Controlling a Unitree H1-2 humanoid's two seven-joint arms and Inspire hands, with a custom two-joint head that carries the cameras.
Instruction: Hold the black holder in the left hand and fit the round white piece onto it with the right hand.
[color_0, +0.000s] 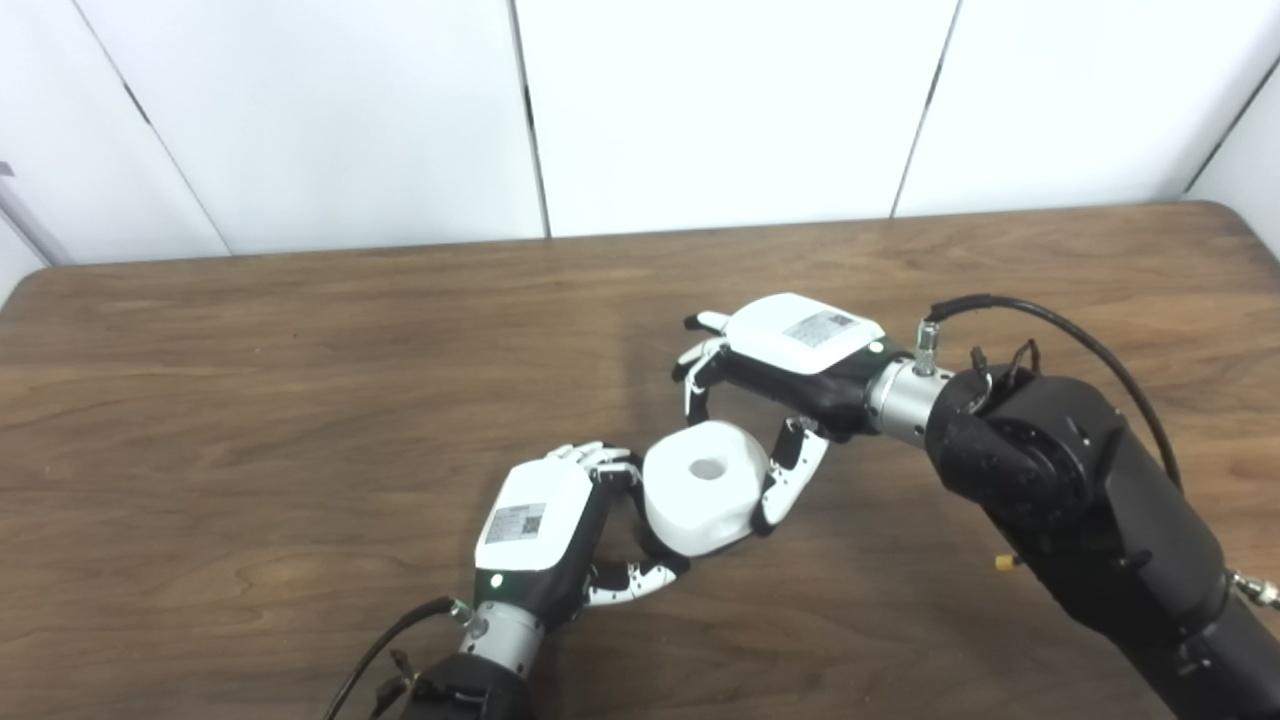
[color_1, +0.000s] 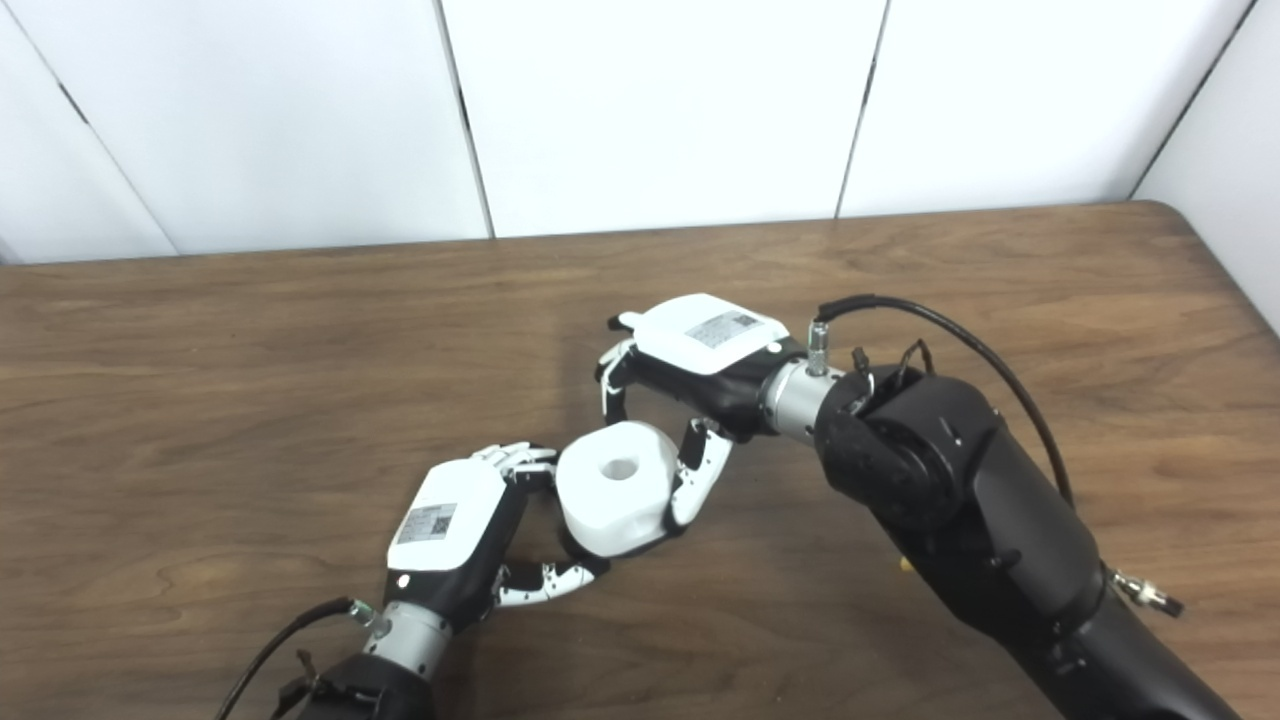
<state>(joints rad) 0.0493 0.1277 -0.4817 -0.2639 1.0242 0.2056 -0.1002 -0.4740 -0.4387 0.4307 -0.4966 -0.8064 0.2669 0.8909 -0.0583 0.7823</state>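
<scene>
The round white piece (color_0: 703, 487) sits near the table's (color_0: 250, 400) near-middle, left hand (color_0: 560, 525) wrapped around its lower part, right hand (color_0: 775, 400) grasping it from the far right; black holder's hidden

The round white piece (color_0: 705, 487), with a hole in its top face, sits low over the brown wooden counter (color_0: 300, 400). The left hand (color_0: 560, 525) is just beside it on the near-left, fingers curled against its side. The right hand (color_0: 775, 375) arches over its far-right side, thumb down along the piece's right flank. The black holder is hidden.
</scene>
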